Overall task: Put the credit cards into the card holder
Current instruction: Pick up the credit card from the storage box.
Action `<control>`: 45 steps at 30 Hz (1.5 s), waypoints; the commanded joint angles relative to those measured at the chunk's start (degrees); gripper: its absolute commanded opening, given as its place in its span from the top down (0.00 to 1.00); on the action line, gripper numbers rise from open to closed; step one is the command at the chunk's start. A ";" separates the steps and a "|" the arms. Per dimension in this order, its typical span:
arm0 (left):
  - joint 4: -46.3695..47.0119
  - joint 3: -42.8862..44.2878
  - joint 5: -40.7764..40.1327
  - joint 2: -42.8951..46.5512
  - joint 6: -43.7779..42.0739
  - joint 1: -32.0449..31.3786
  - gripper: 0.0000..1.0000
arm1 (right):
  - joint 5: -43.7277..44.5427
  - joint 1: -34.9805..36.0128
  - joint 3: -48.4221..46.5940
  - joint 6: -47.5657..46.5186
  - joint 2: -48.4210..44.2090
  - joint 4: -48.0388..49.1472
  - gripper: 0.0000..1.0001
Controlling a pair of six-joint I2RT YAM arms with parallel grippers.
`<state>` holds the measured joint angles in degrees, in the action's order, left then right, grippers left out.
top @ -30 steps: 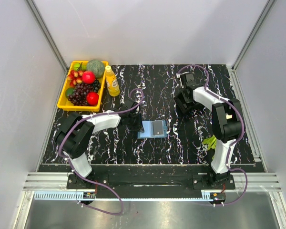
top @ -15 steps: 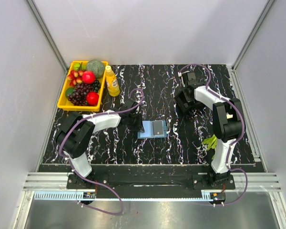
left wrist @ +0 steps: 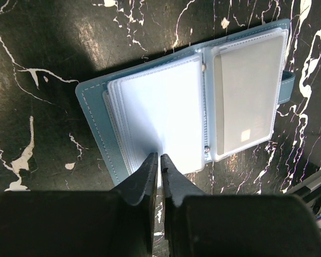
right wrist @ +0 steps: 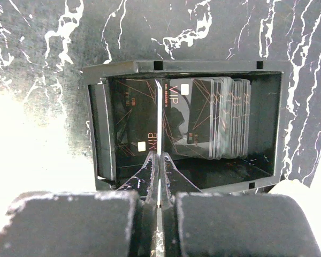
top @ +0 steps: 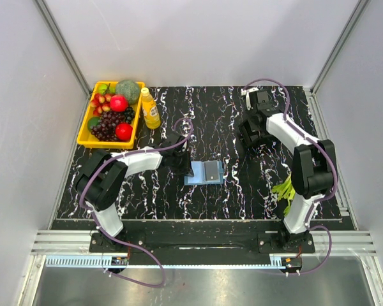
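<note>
The right gripper (right wrist: pixel 158 160) is pinching one credit card (right wrist: pixel 158 107) edge-on, its jaws pressed together on the thin card inside the black box (right wrist: pixel 192 67). The box is sitting right of the middle of the table (top: pixel 230 115), toward the far edge. The other credit cards (right wrist: pixel 224 118) are standing packed in the box, just beside the pinched one.

The left gripper (left wrist: pixel 159 160) is over the clear sleeves near their edge with its jaws closed. Beneath it is the card holder (left wrist: pixel 93 107), which is lying open and flat near the middle of the table, a little toward the near edge. A pale card (left wrist: pixel 246 96) is already sitting in the holder's other pocket.

The step in hand looks like drawing a fresh card out of the box. The next move is probably calling for a straight lift, so that the neighbouring cards are not dragged along. After that comes a carry across to the holder and a turn of the wrist to bring the card flat. The card would then be fed into the mouth of the sleeve while the left gripper is keeping the holder from sliding. Which side of the sleeve is open cannot be told from here.
</note>
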<state>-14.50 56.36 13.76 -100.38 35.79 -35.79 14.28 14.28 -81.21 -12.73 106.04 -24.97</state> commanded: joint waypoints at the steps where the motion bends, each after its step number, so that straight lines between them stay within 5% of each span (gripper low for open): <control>1: 0.53 1.91 1.01 -0.96 -0.55 0.20 0.90 | -1.53 -0.13 0.08 1.30 -4.96 0.27 1.00; 15: 0.00 2.35 1.10 -0.61 -0.72 0.20 0.90 | -0.48 -1.54 -1.84 4.91 1.18 1.06 1.00; 20: -0.53 2.35 0.65 -0.43 -0.90 0.20 0.90 | -9.87 -2.16 -2.91 4.47 4.00 -1.74 1.00; 37: 0.35 2.00 1.97 -0.70 -1.16 0.20 0.90 | -38.09 -1.28 8.34 2.71 -8.64 -11.33 1.00; 45: 0.97 1.21 2.41 0.27 -1.16 0.20 0.90 | -21.67 -1.10 7.65 3.95 -7.17 -7.64 0.90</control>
<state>-14.94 56.97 14.70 -100.62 35.40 -35.79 -14.41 12.97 -71.79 -9.10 98.59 -34.89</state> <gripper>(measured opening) 0.100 0.048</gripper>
